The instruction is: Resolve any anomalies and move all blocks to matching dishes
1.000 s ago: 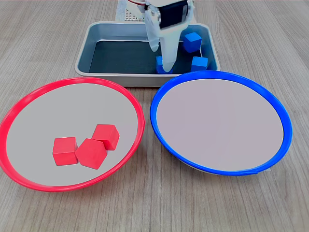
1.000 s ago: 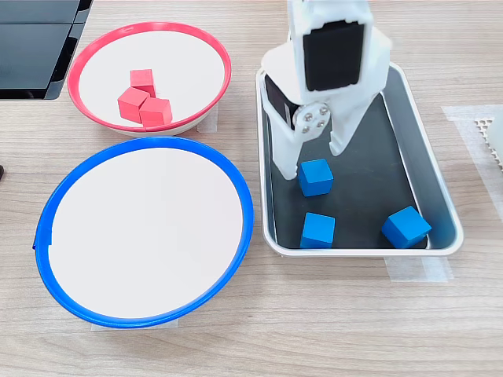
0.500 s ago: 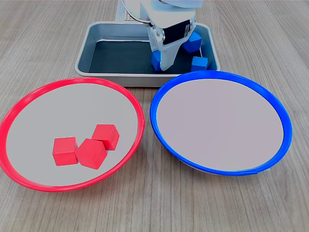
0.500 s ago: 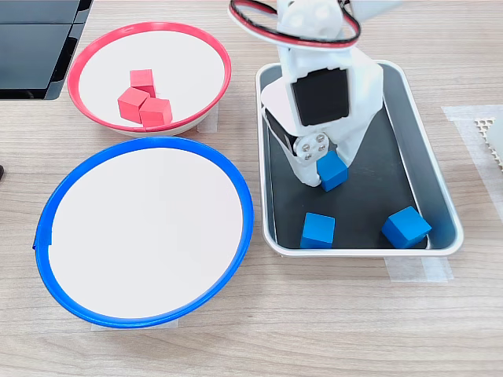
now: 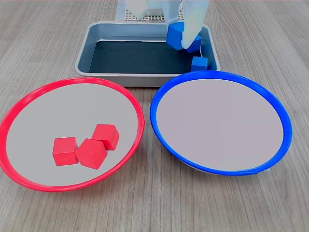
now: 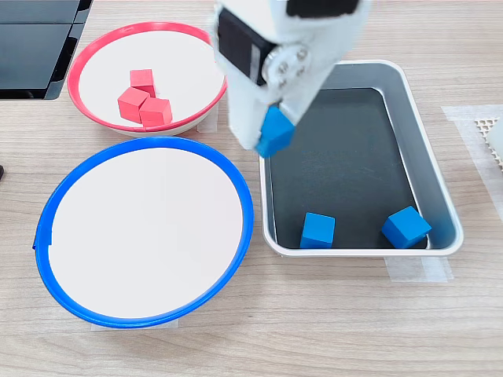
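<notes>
The wooden bench fills both exterior views. On it the blue-rimmed dish takes the lower right of the first exterior view and the lower left of the second exterior view; its pale inside holds no block. The red-rimmed dish sits at the lower left of the first exterior view and the upper left of the second exterior view. The grey metal tray lies at the top centre of the first exterior view and at the right of the second exterior view.

The white arm reaches in from the top of the second exterior view. Its claw is clamped on a blue block, held in the air over the tray's edge nearest the blue-rimmed dish; in the first exterior view this block hangs at the top centre.

Two more blue blocks rest on the tray floor, well apart, in the lower right of the second exterior view. Three red blocks sit clustered and touching in the red-rimmed dish.
</notes>
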Robot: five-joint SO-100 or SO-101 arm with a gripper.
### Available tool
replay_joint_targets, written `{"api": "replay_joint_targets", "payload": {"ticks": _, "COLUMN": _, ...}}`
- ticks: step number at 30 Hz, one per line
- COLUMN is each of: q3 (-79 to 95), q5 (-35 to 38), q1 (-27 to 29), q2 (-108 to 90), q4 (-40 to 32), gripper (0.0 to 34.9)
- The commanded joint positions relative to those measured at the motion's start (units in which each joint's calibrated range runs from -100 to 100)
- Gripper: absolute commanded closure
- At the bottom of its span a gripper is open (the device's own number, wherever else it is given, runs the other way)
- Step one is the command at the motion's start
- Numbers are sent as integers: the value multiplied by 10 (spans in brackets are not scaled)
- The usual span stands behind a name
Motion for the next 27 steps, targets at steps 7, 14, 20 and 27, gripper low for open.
{"api": "replay_joint_targets", "payload": {"ticks": 7, "q3": -110, "q5": 76, "q1": -32, "q2": 129, "q4": -197, "gripper": 305}}
{"api": "replay_joint_targets", "payload": {"ticks": 14, "q3": -28, "q5": 136, "q1": -46, "q2": 151, "q4": -346, "gripper": 196}}
{"api": "replay_joint_targets", "payload": {"ticks": 20, "q3": 7, "q5": 147, "q1": -46, "q2": 122, "q4": -361, "gripper": 154}}
{"api": "replay_joint_targets", "payload": {"ticks": 27, "q3": 126, "q5": 176, "q1": -32, "q2": -46, "q4": -225, "gripper": 282}}
